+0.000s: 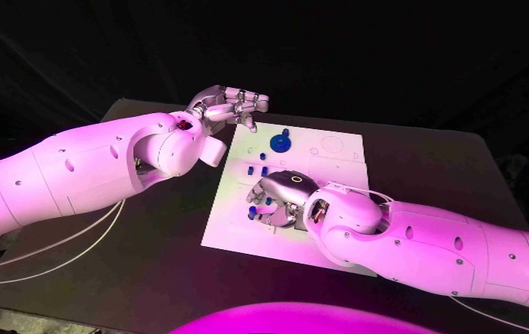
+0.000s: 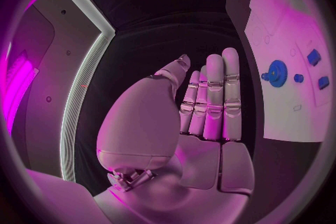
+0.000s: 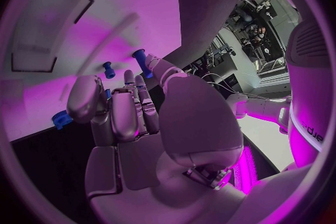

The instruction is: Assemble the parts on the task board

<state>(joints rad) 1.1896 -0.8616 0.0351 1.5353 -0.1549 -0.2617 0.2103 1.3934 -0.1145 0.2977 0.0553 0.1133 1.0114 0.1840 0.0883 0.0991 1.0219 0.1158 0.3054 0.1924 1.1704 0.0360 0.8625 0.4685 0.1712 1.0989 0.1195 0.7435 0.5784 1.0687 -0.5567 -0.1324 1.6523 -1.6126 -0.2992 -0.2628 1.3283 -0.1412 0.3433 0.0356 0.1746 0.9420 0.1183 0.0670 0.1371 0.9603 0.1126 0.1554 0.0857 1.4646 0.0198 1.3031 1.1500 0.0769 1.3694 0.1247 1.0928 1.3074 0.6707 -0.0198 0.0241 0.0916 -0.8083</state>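
Your right arm fills the lower right of the head view, its right hand down over the middle of the board. Small blue parts lie just above and left of that hand, one more peeping out at its left edge. In the right wrist view the fingers are bent in toward the palm beside a blue peg, a second peg and a ribbed part; whether a fingertip is pinching the first peg, you cannot tell.

Your left hand hovers at the board's upper-left corner, fingers close together, holding nothing; the left wrist view shows its fingers straight and side by side. The blue gear sits toward the top of the board, well apart from both hands.

The risk lies under your right hand: the palm hides the parts it works among, so a sideways sweep could likely knock loose pieces across the board. Any peg not firmly pinched may tip or drop on lifting. The unheld board could likely slide too.
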